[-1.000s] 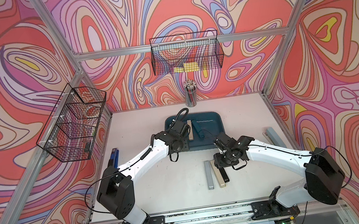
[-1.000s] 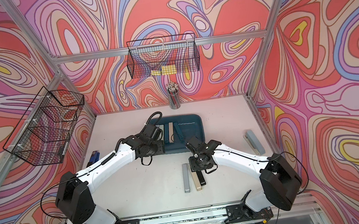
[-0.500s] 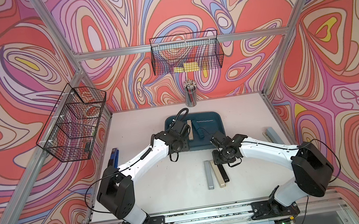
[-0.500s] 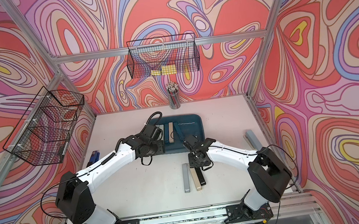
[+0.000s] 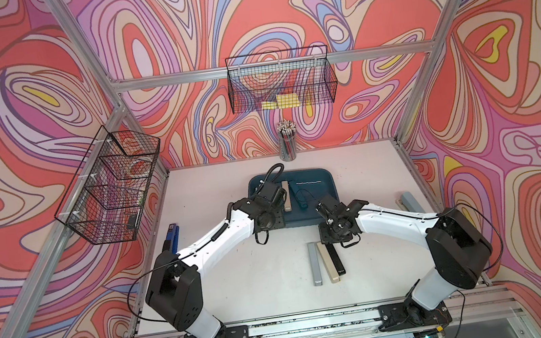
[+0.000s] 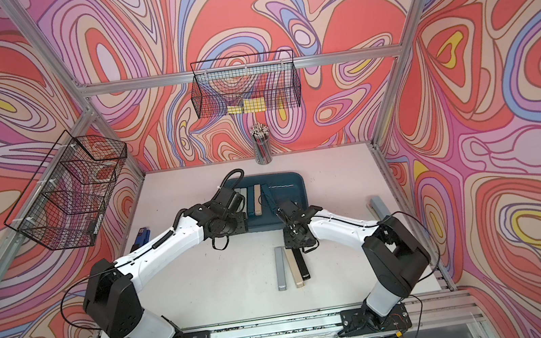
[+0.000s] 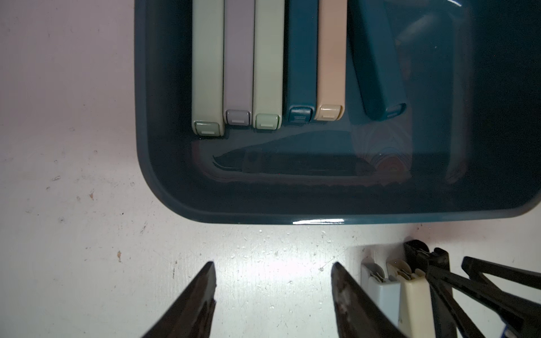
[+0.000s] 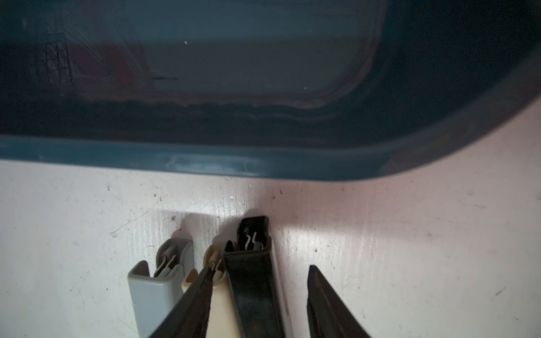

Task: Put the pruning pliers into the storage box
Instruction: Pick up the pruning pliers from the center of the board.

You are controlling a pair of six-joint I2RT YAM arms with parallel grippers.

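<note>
Right gripper (image 8: 260,268): jaws apart, straddling the far end of the black pruning pliers (image 8: 254,295), which lie flat on the worktop (image 8: 409,248). Not clamped. One finger sits at the seam between the black case and the beige pruning pliers (image 8: 218,307). The other finger stands clear, with worktop showing between it and the black case. The beige case lies flush against the black one, crowding that finger, and the grey pruning pliers (image 8: 152,295) are just beside the beige. All three lie parallel, spring ends toward the storage box (image 8: 205,164). Its near rim is close to them but not touching.

Left gripper (image 7: 272,263): released, nothing between the fingers, over bare worktop just in front of the box's near rim and beside the grey case's end.

Box contents, left wrist view: five cases side by side.
- pale green case (image 7: 207,64)
- lilac-grey case (image 7: 238,58)
- second pale green case (image 7: 269,64)
- teal case (image 7: 301,58)
- boxed beige case (image 7: 332,58)

A slanted teal case (image 7: 377,64) lies beside that last one.

Surroundings, both top views:
- blue-and-black stapler (image 5: 172,238) at the worktop's left edge
- pencil cup (image 5: 286,141) at the back wall
- back wire basket (image 5: 280,79) holding yellow pads (image 5: 286,101)
- compartmented side wire basket (image 5: 108,187) on the left wall
- grey-blue bar (image 5: 410,202) at the right edge, identity unclear
</note>
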